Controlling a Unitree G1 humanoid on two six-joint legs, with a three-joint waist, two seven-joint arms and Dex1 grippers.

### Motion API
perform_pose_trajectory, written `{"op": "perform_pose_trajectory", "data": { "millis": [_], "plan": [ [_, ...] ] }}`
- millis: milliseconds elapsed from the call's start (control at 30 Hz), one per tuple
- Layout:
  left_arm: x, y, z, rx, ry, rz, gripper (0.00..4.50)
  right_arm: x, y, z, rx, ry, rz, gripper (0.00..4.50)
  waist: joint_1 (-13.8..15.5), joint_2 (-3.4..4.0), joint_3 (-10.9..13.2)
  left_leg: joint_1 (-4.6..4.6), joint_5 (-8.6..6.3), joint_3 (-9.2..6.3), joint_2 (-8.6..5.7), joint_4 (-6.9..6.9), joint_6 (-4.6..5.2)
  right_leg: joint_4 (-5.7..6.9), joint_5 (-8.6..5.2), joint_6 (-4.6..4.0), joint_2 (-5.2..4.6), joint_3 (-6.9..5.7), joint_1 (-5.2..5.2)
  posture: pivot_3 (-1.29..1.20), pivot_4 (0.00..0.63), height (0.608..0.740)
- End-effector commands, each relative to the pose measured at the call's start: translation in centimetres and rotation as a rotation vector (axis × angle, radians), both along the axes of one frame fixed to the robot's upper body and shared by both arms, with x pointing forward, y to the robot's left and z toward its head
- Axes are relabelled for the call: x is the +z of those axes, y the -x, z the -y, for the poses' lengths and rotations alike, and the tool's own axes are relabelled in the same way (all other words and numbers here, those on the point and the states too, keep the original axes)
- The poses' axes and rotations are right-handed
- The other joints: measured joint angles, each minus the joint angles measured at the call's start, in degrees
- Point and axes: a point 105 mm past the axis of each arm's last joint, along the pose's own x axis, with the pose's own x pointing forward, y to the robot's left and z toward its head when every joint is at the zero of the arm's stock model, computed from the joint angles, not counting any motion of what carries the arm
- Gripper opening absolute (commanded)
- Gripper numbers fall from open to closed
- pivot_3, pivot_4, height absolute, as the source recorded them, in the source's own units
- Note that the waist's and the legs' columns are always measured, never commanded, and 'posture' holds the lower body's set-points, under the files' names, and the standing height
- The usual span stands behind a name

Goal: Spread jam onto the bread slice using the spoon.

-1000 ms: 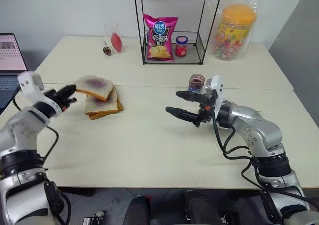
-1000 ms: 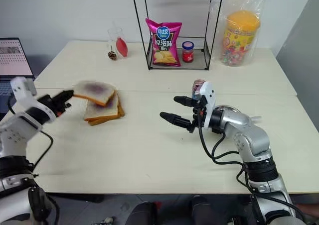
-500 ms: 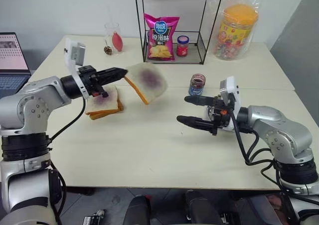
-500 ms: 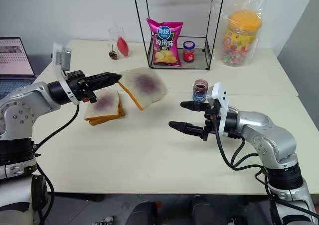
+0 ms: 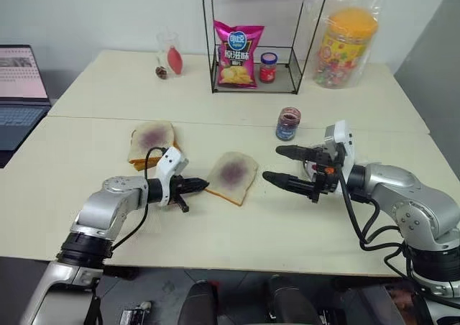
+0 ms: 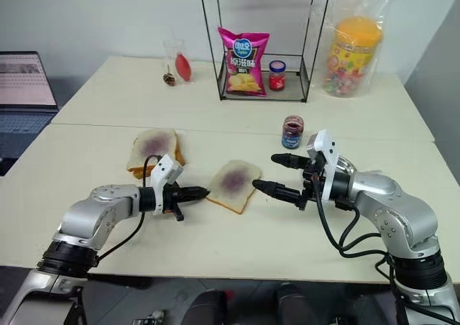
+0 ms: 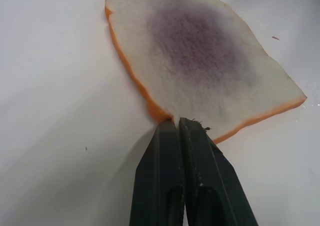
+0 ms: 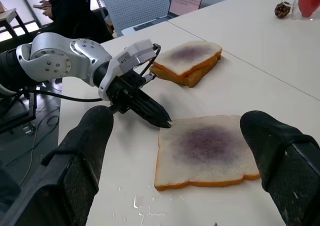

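We hold the bread slice [image 5: 233, 176] by its corner in the left gripper [image 5: 202, 185], jaws pinched narrow; it lies flat on the table [image 5: 108, 145]. The right gripper [image 5: 282, 165], beside the slice, stands wide and empty. Risk: withdrawing before release drags or tears the corner.

Bread slice [image 5: 233, 175]: single, square, white with tan crust, flat on the cream table [image 5: 215, 224] near its front middle, one corner pinched between the closed fingers of the left gripper [image 5: 205, 185]. Jam [image 7: 200, 41]: dull purple smear across the slice's centre, thin and soaked in; more, dark, in the small glass jar [image 5: 288, 123], upright, behind and to the right.
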Motion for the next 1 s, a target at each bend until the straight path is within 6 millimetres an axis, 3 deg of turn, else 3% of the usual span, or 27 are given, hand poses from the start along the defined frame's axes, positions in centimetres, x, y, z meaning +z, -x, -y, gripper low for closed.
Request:
{"op": "perform_pose_trajectory", "data": {
  "millis": [33,200,333,567,700,833,1000],
  "plan": [
    [0.9,-0.6,2.2,-0.066,0.008,0.066,0.04,1.2,-0.1,0.2,-0.011,-0.011,0.062,4.5,0.15,0.0,0.0,0.0,0.0,0.03,0.0,0.04,0.0,-0.01,0.01,0.01,-0.01,0.02,0.01,0.0,0.15,0.74],
    [1.3,-1.3,4.0,-0.087,0.025,0.097,0.04,1.1,-0.1,0.2,-0.012,-0.009,0.06,4.5,0.48,0.0,0.0,-0.04,0.0,0.01,-0.01,0.04,0.0,-0.04,0.06,0.11,-0.01,0.0,0.01,0.0,0.15,0.74],
    [1.4,-1.5,3.9,-0.088,0.005,0.11,0.04,0.9,0.0,0.6,-0.03,-0.003,0.054,4.5,0.52,0.0,0.0,-0.05,0.0,-0.02,0.01,0.02,0.0,-0.03,0.06,0.11,0.04,-0.01,0.0,0.0,0.15,0.74],
    [1.9,-0.9,1.8,-0.102,-0.064,0.126,1.28,0.2,-0.1,2.3,-0.127,-0.007,0.031,4.5,0.51,0.0,0.0,-0.05,0.0,-0.02,0.01,0.03,0.0,-0.02,0.06,0.11,0.03,0.0,0.0,0.0,0.15,0.74],
    [2.3,-0.3,0.4,-0.151,-0.164,0.176,2.01,-0.2,-0.1,4.6,-0.258,-0.066,-0.011,4.5,0.5,0.0,0.0,-0.05,0.0,-0.03,0.02,0.01,0.0,-0.02,0.05,0.09,0.03,-0.01,-0.01,0.0,0.15,0.74],
    [4.5,-0.2,0.0,-0.224,-0.24,0.279,2.91,-1.7,0.8,8.2,-0.437,-0.121,-0.099,4.5,0.78,0.0,0.0,-0.05,0.0,-0.05,0.03,-0.01,0.0,-0.02,0.03,0.06,0.02,-0.04,0.0,0.0,0.15,0.74],
    [10.4,1.3,3.3,-0.358,-0.011,0.336,3.94,-4.2,2.8,14.2,-0.732,-0.284,-0.257,4.5,0.88,0.0,0.0,-0.14,0.0,0.0,-0.01,0.05,0.0,-0.09,0.04,0.11,-0.05,-0.04,0.02,0.0,0.15,0.74]
  ]
}}
